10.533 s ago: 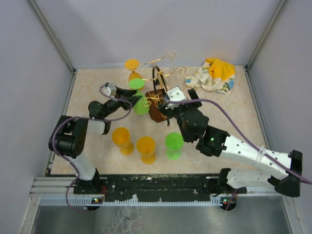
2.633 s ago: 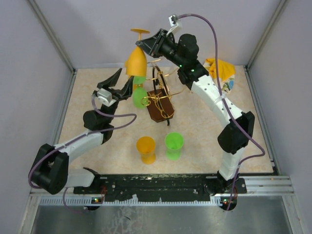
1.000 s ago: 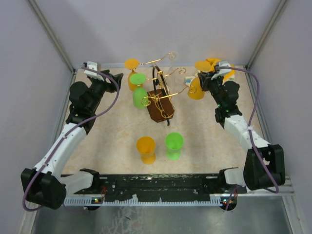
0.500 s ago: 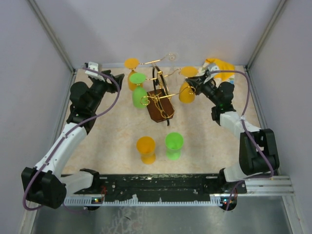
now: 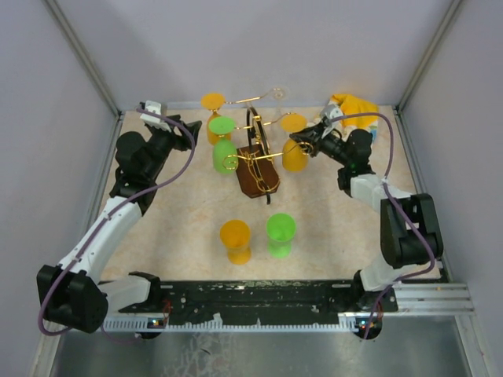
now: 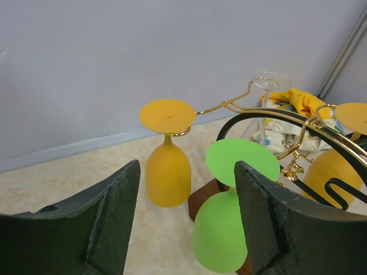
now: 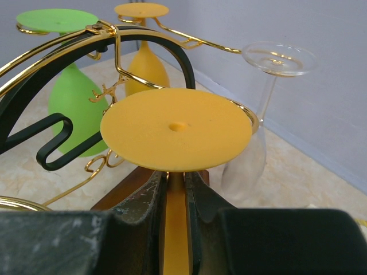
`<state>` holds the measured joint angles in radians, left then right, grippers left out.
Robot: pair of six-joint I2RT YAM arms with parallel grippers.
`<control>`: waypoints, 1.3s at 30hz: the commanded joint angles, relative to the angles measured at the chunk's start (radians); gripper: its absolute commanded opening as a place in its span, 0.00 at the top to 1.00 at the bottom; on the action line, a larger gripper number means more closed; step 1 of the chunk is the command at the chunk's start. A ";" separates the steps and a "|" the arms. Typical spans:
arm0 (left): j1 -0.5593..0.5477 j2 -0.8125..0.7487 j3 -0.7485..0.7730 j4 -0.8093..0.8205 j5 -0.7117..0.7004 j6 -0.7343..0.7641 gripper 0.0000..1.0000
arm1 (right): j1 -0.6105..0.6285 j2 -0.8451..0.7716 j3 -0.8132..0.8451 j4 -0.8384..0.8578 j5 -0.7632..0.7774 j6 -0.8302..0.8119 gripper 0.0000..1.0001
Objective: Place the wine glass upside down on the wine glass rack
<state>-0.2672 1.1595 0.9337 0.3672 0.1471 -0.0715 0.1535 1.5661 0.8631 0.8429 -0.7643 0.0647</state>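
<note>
Risk notes, hanging step.

Right gripper (image 7: 176, 184) is nearly closed, pinching the stem of the orange wine glass (image 7: 176, 129) just under its foot. The glass is inverted, foot uppermost. It sits at 3 o'clock of the wine glass rack (image 5: 253, 179), against one of the gold hook arms. From the right wrist view a gold curl shows at the foot's 3 o'clock rim. Whether the stem is fully inside the hook is hidden by the foot itself.

Left gripper (image 6: 187, 172) is wide open and empty, well off at 9 o'clock of the rack.

What could go wrong:
- Letting go before the foot rests on the wire would drop the glass onto the base or table.
- A sideways shove on the hook arm could rock the rack (it looks light). That would swing the green glass (image 5: 224, 151) and far orange glass (image 5: 212, 110) already hanging.
- The clear glass (image 7: 261, 114) hangs just beside the held one at 1 o'clock, so the bowls could knock together.
- Fingers could catch the gold wire on pulling back and drag the rack.
</note>
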 commanded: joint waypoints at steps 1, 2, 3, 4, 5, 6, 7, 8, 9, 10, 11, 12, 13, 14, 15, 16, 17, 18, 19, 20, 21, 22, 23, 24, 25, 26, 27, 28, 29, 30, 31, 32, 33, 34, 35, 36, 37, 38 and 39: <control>0.005 0.002 -0.008 0.033 0.014 0.003 0.28 | -0.016 0.049 0.073 0.157 -0.093 0.041 1.00; 0.006 0.003 -0.010 0.033 0.012 0.003 0.28 | -0.016 0.060 0.082 0.172 -0.101 0.050 1.00; 0.005 0.004 -0.012 0.033 0.011 0.004 0.28 | -0.016 0.071 0.090 0.187 -0.108 0.059 1.00; 0.004 0.005 -0.012 0.034 0.010 0.004 0.28 | -0.017 0.077 0.098 0.201 -0.112 0.073 1.00; 0.005 0.006 -0.012 0.035 0.009 0.003 0.28 | -0.017 0.104 0.106 0.212 -0.113 0.090 1.00; 0.005 0.007 -0.011 0.035 0.009 0.005 0.28 | -0.017 0.119 0.115 0.222 -0.114 0.104 1.00; 0.005 0.009 -0.012 0.035 0.009 0.006 0.28 | -0.016 0.129 0.127 0.224 -0.116 0.116 1.00; 0.005 0.008 -0.012 0.034 0.009 0.006 0.28 | -0.016 0.136 0.139 0.222 -0.116 0.127 1.00; 0.004 0.008 -0.013 0.033 0.009 0.005 0.28 | -0.016 0.141 0.147 0.225 -0.114 0.139 1.00; 0.004 0.008 -0.013 0.033 0.008 0.006 0.28 | -0.016 0.146 0.150 0.231 -0.107 0.144 1.00; 0.005 0.008 -0.015 0.035 0.007 0.005 0.28 | -0.016 0.151 0.153 0.239 -0.100 0.146 1.00; 0.004 0.008 -0.015 0.035 0.007 0.004 0.28 | -0.016 0.154 0.159 0.235 -0.096 0.148 1.00; 0.004 0.008 -0.014 0.035 0.008 0.004 0.28 | -0.016 0.160 0.166 0.225 -0.094 0.148 1.00; 0.004 0.008 -0.015 0.035 0.007 0.003 0.28 | -0.015 0.164 0.175 0.212 -0.094 0.147 1.00; 0.003 0.009 -0.015 0.035 0.009 0.002 0.28 | -0.015 0.169 0.183 0.203 -0.094 0.147 1.00; 0.004 0.009 -0.015 0.035 0.009 0.001 0.28 | -0.014 0.172 0.188 0.198 -0.095 0.147 1.00; 0.004 0.010 -0.014 0.035 0.011 -0.001 0.28 | -0.013 0.175 0.190 0.195 -0.094 0.147 1.00; 0.004 0.009 -0.015 0.035 0.011 -0.001 0.28 | -0.013 0.178 0.192 0.195 -0.091 0.147 1.00; 0.004 0.009 -0.015 0.035 0.010 -0.002 0.28 | -0.012 0.181 0.194 0.191 -0.089 0.145 1.00; 0.005 0.009 -0.015 0.035 0.010 -0.002 0.28 | -0.010 0.184 0.199 0.185 -0.087 0.141 1.00; 0.005 0.009 -0.015 0.035 0.011 -0.002 0.28 | -0.007 0.186 0.202 0.179 -0.082 0.138 1.00; 0.004 0.009 -0.015 0.035 0.011 -0.002 0.28 | -0.005 0.189 0.206 0.173 -0.076 0.133 1.00; 0.005 0.009 -0.015 0.035 0.009 -0.003 0.28 | -0.005 0.192 0.207 0.170 -0.070 0.131 1.00; 0.004 0.009 -0.016 0.035 0.009 -0.003 0.28 | -0.004 0.195 0.208 0.170 -0.061 0.130 1.00; 0.005 0.009 -0.016 0.035 0.009 -0.002 0.28 | -0.003 0.194 0.207 0.170 -0.049 0.129 1.00; 0.004 0.009 -0.015 0.035 0.009 -0.002 0.28 | -0.003 0.195 0.204 0.170 -0.035 0.127 1.00; 0.004 0.011 -0.015 0.033 0.008 -0.002 0.28 | -0.003 0.191 0.198 0.167 -0.018 0.118 1.00; 0.005 0.011 -0.015 0.034 0.008 -0.002 0.28 | -0.004 0.184 0.190 0.164 0.011 0.110 1.00; 0.005 0.011 -0.015 0.034 0.009 -0.003 0.28 | -0.003 0.179 0.183 0.161 0.033 0.100 1.00; 0.004 0.012 -0.015 0.034 0.009 -0.004 0.28 | -0.003 0.166 0.173 0.157 0.054 0.090 1.00; 0.004 0.012 -0.014 0.033 0.009 -0.004 0.28 | -0.004 0.155 0.161 0.156 0.072 0.079 1.00; 0.004 0.012 -0.015 0.033 0.010 -0.004 0.28 | -0.005 0.146 0.150 0.153 0.089 0.071 1.00; 0.004 0.013 -0.015 0.034 0.011 -0.006 0.28 | -0.005 0.134 0.138 0.152 0.103 0.065 1.00; 0.004 0.013 -0.014 0.035 0.011 -0.008 0.28 | -0.005 0.123 0.128 0.147 0.115 0.056 1.00; 0.005 0.014 -0.015 0.035 0.012 -0.009 0.28 | -0.005 0.111 0.118 0.141 0.128 0.048 1.00; 0.004 0.015 -0.016 0.035 0.012 -0.011 0.28 | -0.005 0.101 0.109 0.137 0.139 0.041 1.00; 0.004 0.014 -0.017 0.035 0.014 -0.015 0.28 | -0.005 0.095 0.099 0.135 0.146 0.036 1.00; 0.005 0.013 -0.016 0.035 0.015 -0.018 0.28 | -0.005 0.077 0.087 0.134 0.154 0.032 1.00; 0.004 0.011 -0.016 0.034 0.017 -0.020 0.28 | -0.005 0.055 0.071 0.135 0.159 0.029 1.00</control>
<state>-0.2668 1.1709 0.9264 0.3748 0.1471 -0.0753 0.1482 1.7279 0.9672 0.9409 -0.6727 0.1402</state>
